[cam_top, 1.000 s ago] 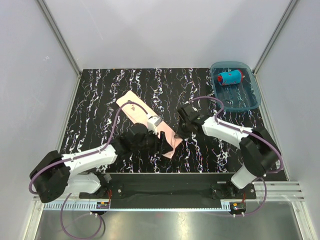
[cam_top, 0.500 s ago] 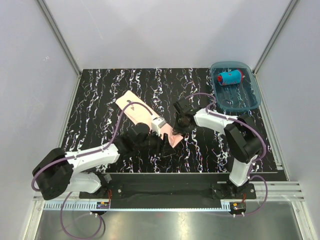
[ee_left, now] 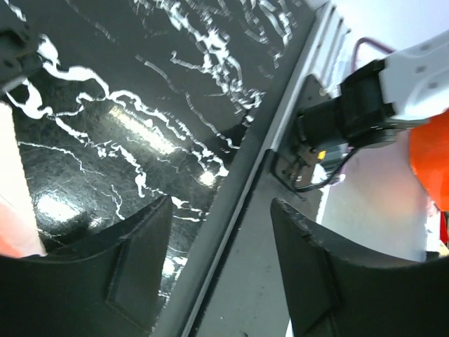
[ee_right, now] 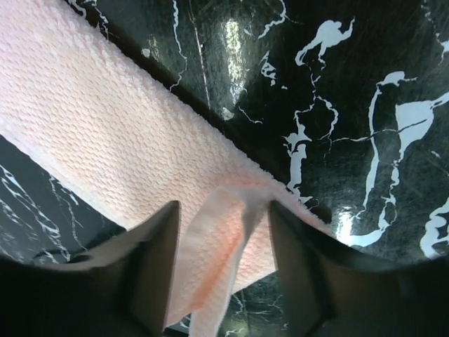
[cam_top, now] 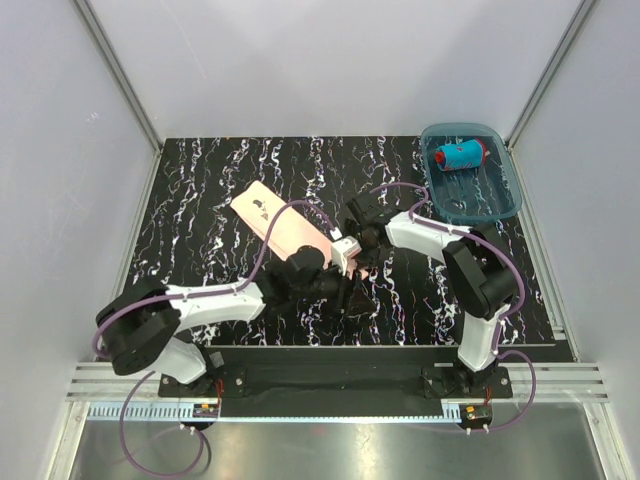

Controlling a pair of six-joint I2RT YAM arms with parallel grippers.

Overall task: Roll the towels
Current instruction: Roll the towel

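Lets go of the near-right end of the peach towel (cam_top: 272, 212) with the right gripper (ee_right: 223, 214), long axis stretching far-left across mid-table, with the left gripper (ee_left: 221, 205) spread empty just near of that end.

Two towels are showing: one peach towel (cam_top: 283, 224) is lying between the right gripper's (ee_right: 223, 208) jaws, one blue towel (cam_top: 459, 155) well apart from them. One tray (cam_top: 482, 197) is sitting there.
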